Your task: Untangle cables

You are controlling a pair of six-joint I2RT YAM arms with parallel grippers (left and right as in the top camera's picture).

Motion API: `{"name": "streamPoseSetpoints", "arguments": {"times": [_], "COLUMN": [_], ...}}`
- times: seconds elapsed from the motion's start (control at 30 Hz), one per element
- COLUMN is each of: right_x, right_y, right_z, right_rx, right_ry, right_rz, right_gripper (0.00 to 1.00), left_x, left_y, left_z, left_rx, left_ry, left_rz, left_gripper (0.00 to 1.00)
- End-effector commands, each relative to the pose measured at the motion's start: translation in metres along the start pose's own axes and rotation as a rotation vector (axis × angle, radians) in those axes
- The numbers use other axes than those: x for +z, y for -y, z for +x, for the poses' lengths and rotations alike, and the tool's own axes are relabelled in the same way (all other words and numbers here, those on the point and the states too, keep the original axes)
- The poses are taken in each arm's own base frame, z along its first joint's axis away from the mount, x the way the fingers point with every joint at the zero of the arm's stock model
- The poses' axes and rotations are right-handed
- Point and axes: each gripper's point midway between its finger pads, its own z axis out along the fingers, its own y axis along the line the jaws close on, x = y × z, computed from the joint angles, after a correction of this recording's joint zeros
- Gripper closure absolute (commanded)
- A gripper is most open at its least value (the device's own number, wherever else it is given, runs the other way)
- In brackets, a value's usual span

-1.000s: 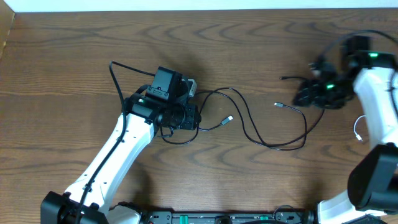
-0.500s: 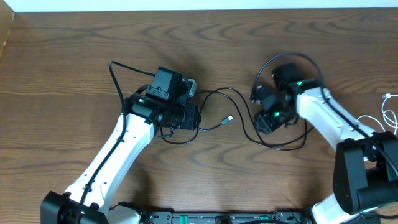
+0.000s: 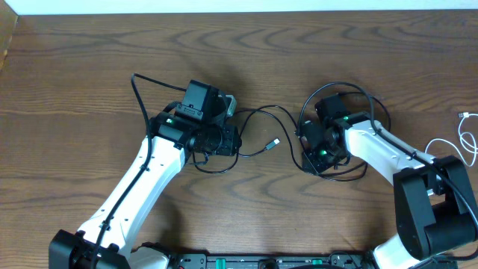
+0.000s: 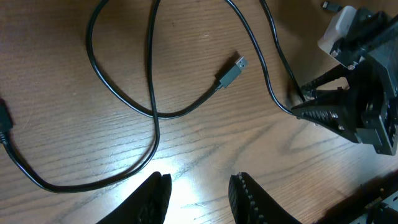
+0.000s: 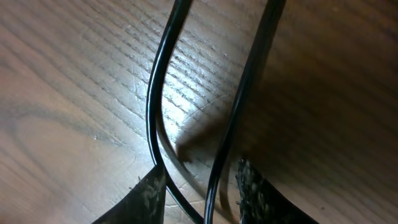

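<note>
Step in hand: taking hold of black cable [image 4: 150,62], looped loose on wooden table [image 3: 89,60], USB plug [image 4: 230,73] lying free.
Right gripper [image 5: 199,186]: narrow, astride two strands; actual pinch impossible to tell.
Left gripper [image 4: 196,199]: part-open, empty.
Next move: firm clamp, then careful draw clear of crossing.

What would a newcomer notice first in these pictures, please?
The right gripper, centre-right on the table, straddles two strands of the looping black cable. Between it and the left gripper, a grey plug lies on the wood, and a white cable sits at the overhead view's right edge.
</note>
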Motion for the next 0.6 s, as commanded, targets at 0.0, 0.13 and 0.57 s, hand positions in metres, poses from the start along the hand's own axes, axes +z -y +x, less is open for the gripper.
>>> {"name": "streamPoseSetpoints", "arguments": {"times": [0.0, 0.13, 0.57], "right_x": [0.006, 0.007, -0.101], "right_y": [0.005, 0.005, 0.000], "right_z": [0.009, 0.010, -0.120], "right_rx": [0.106, 0.225, 0.206], "right_ry": [-0.024, -0.022, 0.410], "right_rz": [0.037, 0.038, -0.032], "right_gripper": [0.78, 0.99, 0.99], "left_x": [-0.002, -0.002, -0.002], "left_y": [0.002, 0.002, 0.002], "left_z": [-0.004, -0.004, -0.004], "left_rx": [-0.010, -0.010, -0.010], "left_ry": [0.006, 0.006, 0.006], "left_rz": [0.009, 0.009, 0.009], "left_gripper": [0.63, 0.64, 0.64]}}
